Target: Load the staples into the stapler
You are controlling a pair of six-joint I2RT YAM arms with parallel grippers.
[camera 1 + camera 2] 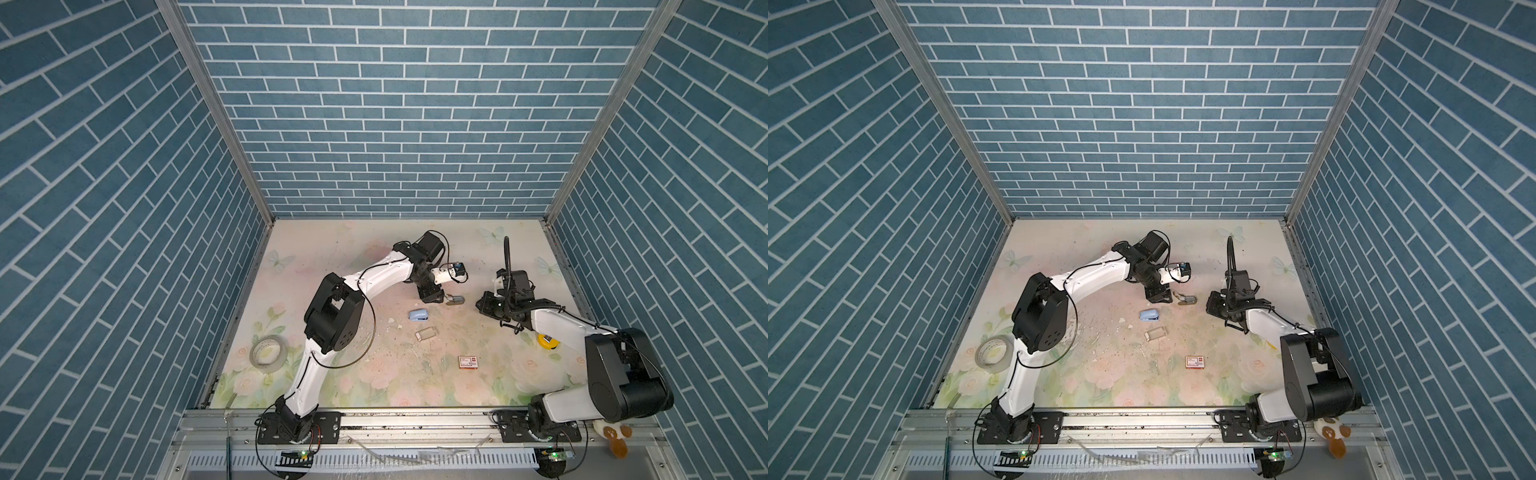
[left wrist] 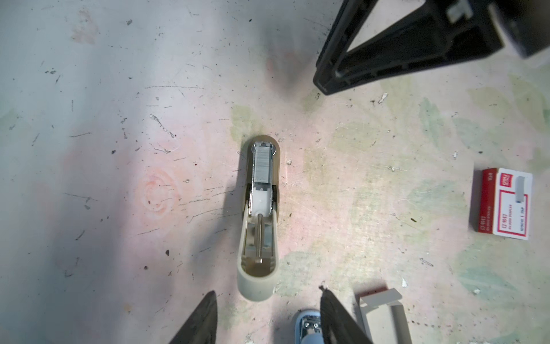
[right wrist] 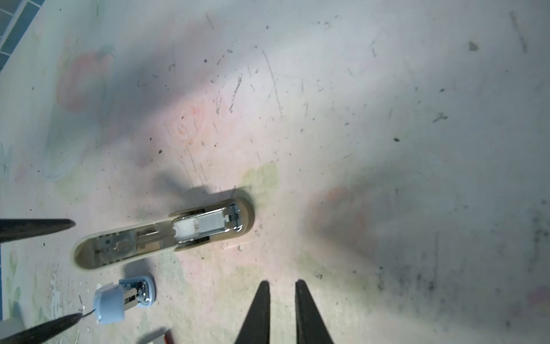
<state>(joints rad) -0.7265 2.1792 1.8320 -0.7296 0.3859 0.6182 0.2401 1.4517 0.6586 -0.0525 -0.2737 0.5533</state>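
Observation:
The beige stapler point(image 2: 258, 277) lies flipped open on the table in both top views point(image 1: 456, 300) point(image 1: 1188, 300). A silver strip of staples point(image 2: 263, 163) point(image 3: 212, 222) sits in its open magazine, with the white pusher behind it. My left gripper point(image 2: 268, 293) point(image 1: 445, 296) hovers open just behind the raised lid end, and nothing is between its fingers. My right gripper point(image 3: 282, 283) point(image 1: 478, 306) hangs beside the stapler's front end. Its fingers stand a narrow gap apart and hold nothing.
A small blue stapler point(image 1: 419, 316) point(image 3: 125, 299) lies close by the beige one. Nearer the front are a pale tray point(image 1: 426, 333) point(image 2: 384, 315) and a red-and-white box point(image 1: 468, 362) point(image 2: 503, 205). A tape roll point(image 1: 268, 356) lies far left and a yellow object point(image 1: 547, 340) sits under the right arm.

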